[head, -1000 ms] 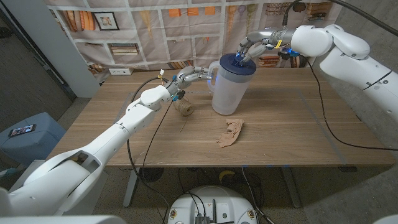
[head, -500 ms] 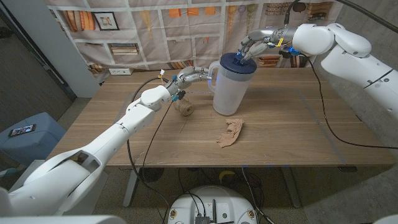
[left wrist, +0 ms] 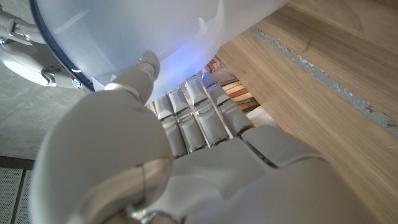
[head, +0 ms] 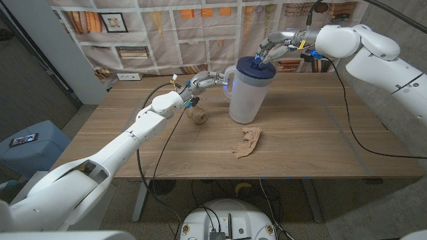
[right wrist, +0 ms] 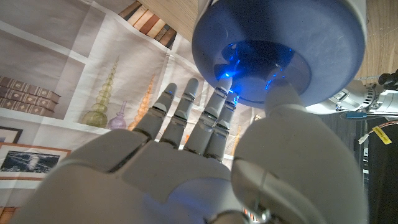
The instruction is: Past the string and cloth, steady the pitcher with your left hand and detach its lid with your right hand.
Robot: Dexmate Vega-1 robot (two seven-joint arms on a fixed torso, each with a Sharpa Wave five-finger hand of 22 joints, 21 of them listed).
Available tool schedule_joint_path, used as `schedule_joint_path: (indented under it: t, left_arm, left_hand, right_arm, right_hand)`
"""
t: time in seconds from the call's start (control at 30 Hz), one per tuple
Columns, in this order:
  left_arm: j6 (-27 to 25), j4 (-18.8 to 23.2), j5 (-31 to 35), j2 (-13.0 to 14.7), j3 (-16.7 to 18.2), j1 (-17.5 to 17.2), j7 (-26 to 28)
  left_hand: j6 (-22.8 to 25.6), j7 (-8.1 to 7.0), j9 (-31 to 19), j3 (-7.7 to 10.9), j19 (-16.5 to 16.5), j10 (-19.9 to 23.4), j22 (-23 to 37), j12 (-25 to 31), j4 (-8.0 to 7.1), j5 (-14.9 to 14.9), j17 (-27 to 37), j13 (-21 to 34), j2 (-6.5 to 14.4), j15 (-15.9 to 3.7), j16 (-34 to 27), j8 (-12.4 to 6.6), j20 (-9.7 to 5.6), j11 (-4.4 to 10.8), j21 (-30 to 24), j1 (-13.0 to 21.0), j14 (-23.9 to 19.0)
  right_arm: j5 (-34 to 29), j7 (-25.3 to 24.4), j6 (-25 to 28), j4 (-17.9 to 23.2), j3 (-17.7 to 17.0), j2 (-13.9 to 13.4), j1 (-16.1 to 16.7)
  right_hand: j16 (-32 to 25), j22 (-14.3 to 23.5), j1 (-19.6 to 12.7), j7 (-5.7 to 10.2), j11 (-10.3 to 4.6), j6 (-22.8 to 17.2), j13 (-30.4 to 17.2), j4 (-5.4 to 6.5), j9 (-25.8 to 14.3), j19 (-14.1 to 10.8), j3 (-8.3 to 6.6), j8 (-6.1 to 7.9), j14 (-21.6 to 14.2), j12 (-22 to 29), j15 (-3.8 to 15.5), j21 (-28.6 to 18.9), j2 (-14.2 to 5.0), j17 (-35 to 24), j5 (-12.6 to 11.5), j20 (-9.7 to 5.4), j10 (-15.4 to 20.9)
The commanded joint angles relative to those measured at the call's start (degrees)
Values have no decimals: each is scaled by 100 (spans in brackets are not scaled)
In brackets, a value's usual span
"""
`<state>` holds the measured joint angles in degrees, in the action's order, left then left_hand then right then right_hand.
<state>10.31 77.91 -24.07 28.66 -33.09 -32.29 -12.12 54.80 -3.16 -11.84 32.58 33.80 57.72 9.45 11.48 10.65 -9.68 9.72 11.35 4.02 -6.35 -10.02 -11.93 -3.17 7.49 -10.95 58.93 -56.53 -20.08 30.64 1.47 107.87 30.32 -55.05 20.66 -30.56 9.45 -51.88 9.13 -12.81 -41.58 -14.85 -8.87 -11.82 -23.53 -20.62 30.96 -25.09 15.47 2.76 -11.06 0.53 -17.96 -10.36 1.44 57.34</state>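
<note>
Left hand (head: 208, 80) grips the pitcher (head: 248, 93) handle, right hand (head: 272, 51) fingertips pinch the lid (head: 256, 67), seemingly not yet detached.

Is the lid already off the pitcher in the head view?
No, the dark blue lid sits on top of the pitcher, with the right hand at it.

No readable writing

Neither the pitcher (head: 249, 93), its lid (head: 255, 67), the cloth (head: 247, 142), the string (head: 197, 116) nor the printed bookshelf backdrop (head: 160, 33) carries legible words, brands or numbers.
</note>
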Motion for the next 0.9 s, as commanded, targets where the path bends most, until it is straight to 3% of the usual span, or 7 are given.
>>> schedule_joint_path:
  t: [0.03, 0.9]
  left_arm:
    - [-12, 44, 15, 6, -1, -35, 49]
    - [-23, 57, 31, 10, -4, -42, 69]
  left_hand:
    - [298, 186, -17, 37, 38, 288, 19, 10, -68, -37, 11, 15, 346, -700, -40, -35, -806, 252, 2, 50, -260]
    - [287, 176, -17, 42, 28, 284, 19, 8, -65, -38, 9, 14, 344, -701, -33, -34, -803, 244, 3, 37, -243]
  right_arm:
    - [77, 18, -28, -38, -16, -25, -24]
    - [139, 9, 12, 2, -55, -59, -48]
  right_hand:
    - [-31, 30, -388, 340, -2, -455, -28, -4, -20, -42, 18, 58, -58, 18, 816, -12, -510, -14, -38, -30, 49]
    - [-21, 29, -373, 337, -2, -495, -50, 4, -10, -51, 41, 54, -112, 5, 810, -9, -569, 7, -51, -41, 81]
